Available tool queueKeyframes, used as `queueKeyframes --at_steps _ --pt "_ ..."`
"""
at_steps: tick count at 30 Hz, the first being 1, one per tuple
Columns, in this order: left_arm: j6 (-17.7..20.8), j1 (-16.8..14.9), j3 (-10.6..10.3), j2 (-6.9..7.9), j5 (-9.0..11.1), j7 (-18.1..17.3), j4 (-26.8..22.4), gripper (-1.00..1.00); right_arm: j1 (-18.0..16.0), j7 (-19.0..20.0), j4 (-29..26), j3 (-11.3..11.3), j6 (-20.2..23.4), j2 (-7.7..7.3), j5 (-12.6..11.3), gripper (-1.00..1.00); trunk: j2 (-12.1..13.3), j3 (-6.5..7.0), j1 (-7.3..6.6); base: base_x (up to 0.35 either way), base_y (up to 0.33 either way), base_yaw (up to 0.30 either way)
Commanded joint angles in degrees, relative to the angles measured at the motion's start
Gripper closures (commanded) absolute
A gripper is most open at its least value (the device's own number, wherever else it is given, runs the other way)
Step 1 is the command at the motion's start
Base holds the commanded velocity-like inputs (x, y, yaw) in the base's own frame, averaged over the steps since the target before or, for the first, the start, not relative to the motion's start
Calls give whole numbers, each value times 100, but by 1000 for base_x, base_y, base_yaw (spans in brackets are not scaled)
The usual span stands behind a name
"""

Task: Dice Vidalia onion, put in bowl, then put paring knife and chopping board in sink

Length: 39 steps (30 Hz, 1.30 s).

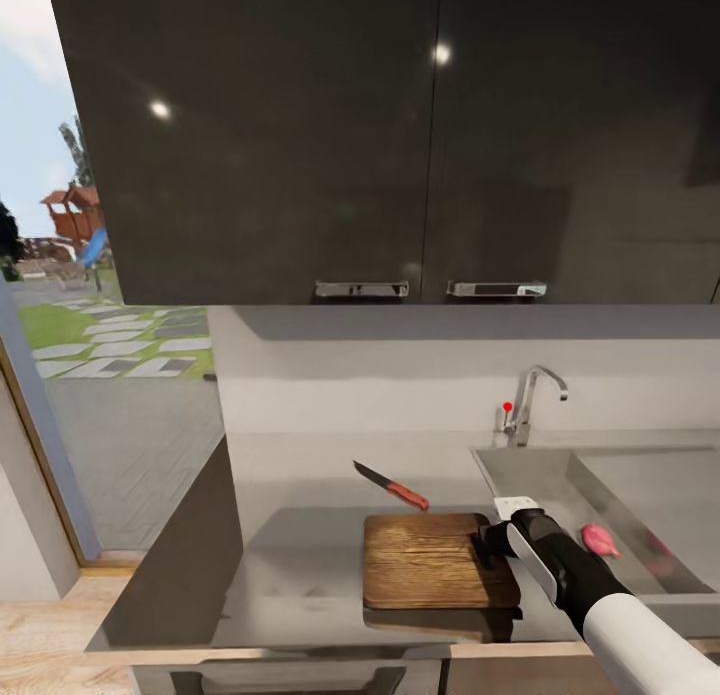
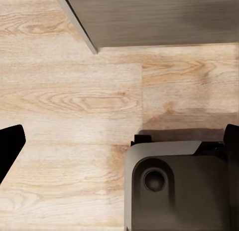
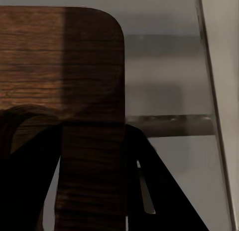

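The brown chopping board (image 1: 430, 565) is held just above the grey countertop (image 1: 300, 535) near its front edge. My right gripper (image 1: 487, 545) sits at the board's right edge, next to the sink. In the right wrist view the board (image 3: 59, 56) fills the narrow gap of that gripper (image 3: 92, 136), whose dark fingers (image 3: 164, 191) are shut on the edge. The red-handled paring knife (image 1: 392, 485) rests just behind the board. The pinkish Vidalia onion (image 1: 599, 540) lies in the steel sink (image 1: 500, 465). My left gripper (image 2: 124, 133) hangs open over the floor. The bowl is out of view.
The chrome tap (image 1: 530, 405) stands behind the sink. Dark wall cabinets (image 1: 400, 125) hang above the counter. A glass opening (image 1: 100, 355) to a yard is at the left. The left wrist view looks down on the wood floor (image 2: 74, 91) and my dark base (image 2: 174, 186).
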Motion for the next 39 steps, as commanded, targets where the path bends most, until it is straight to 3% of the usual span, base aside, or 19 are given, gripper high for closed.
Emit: queueKeyframes --at_steps 1,15,39 --pt "-8 4 6 0 -1 -3 -7 -100 -3 -54 -9 37 15 -8 -63 100 -4 -10 2 0 0 0" --pt "-8 4 6 0 -1 -3 -7 -100 -3 213 -21 29 16 -16 -56 100 -4 -126 2 0 0 0" --pt "-9 4 0 -18 -3 -3 2 -100 -3 247 -19 29 16 -17 -54 100 -4 -135 2 34 0 0"
